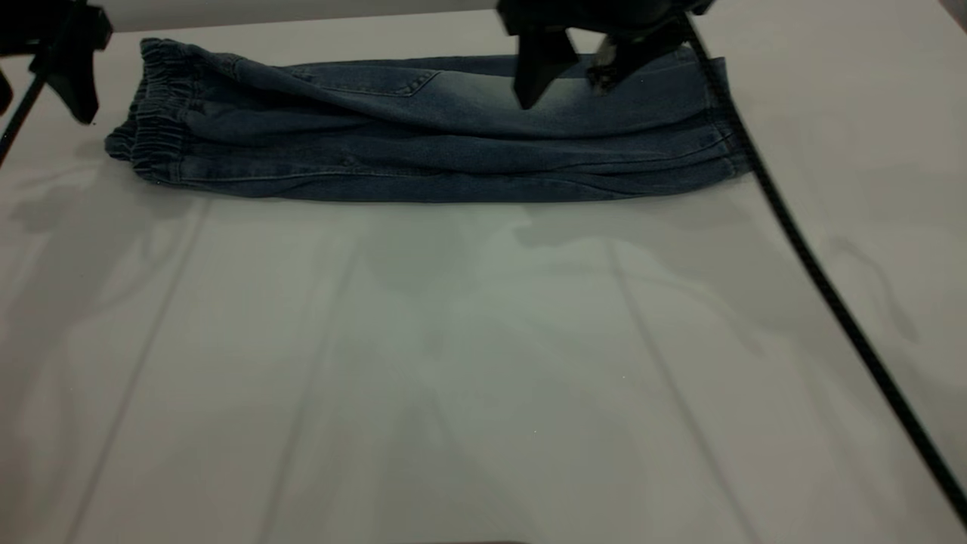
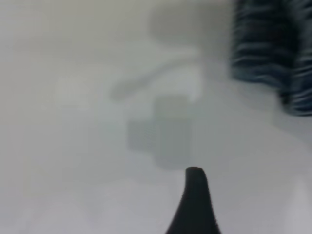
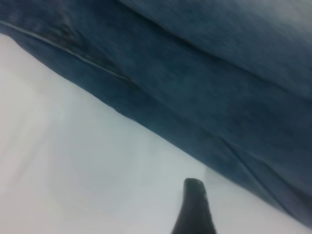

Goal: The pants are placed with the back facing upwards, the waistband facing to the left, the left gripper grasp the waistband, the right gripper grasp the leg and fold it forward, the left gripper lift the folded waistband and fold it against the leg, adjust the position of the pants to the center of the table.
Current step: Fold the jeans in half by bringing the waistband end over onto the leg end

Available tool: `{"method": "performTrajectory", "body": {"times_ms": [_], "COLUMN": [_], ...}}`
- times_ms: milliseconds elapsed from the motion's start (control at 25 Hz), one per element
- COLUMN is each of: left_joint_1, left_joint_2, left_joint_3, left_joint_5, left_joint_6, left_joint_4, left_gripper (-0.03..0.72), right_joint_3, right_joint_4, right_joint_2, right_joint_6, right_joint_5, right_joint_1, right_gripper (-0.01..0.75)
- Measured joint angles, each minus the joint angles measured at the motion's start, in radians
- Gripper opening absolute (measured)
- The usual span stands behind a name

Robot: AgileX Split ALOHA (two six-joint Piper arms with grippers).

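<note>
The pants (image 1: 453, 143) lie folded lengthwise into a long strip near the far side of the table (image 1: 453, 363). Their ruched waistband (image 1: 155, 113) is at the left end, and a faded leg (image 1: 657, 106) with its hems at the right. My left gripper (image 1: 41, 91) hovers open just left of the waistband, holding nothing. In the left wrist view one finger (image 2: 195, 204) shows over bare table, with the waistband (image 2: 273, 48) off to one side. My right gripper (image 1: 563, 87) hangs open above the leg without gripping it. Its finger (image 3: 194, 209) shows beside the pants' folded edge (image 3: 219, 83).
A black cable (image 1: 816, 272) runs from the right arm diagonally across the table's right side to the near right corner. A back pocket (image 1: 363, 79) faces up on the top layer. The table stretches wide and white in front of the pants.
</note>
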Motion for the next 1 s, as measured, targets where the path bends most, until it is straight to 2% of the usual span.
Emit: {"method": "performTrajectory", "body": {"times_ms": [320,560,760,1000], "left_joint_1": [0.008,0.008,0.008,0.008], "left_joint_2": [0.012,0.012,0.012,0.012], "left_joint_3": [-0.001,-0.001,-0.001,-0.001], "left_joint_5": [-0.047,-0.069,-0.073,-0.073], "left_joint_6": [-0.002,-0.002,-0.003,-0.004], "left_joint_4": [0.0,0.0,0.0,0.0], "left_gripper": [0.526,0.526,0.526,0.527], "right_joint_3": [-0.175,-0.303,-0.339,-0.342], "right_joint_4": [0.142,0.342,0.498,0.719], "right_joint_2": [0.157,0.278,0.331,0.369], "right_joint_6": [-0.103,-0.297,-0.466,-0.663], "right_joint_5": [0.014,0.053,0.038,-0.035], "right_joint_1": [0.07,0.081,0.081,0.081], "right_gripper": [0.467,0.467,0.467,0.45]}}
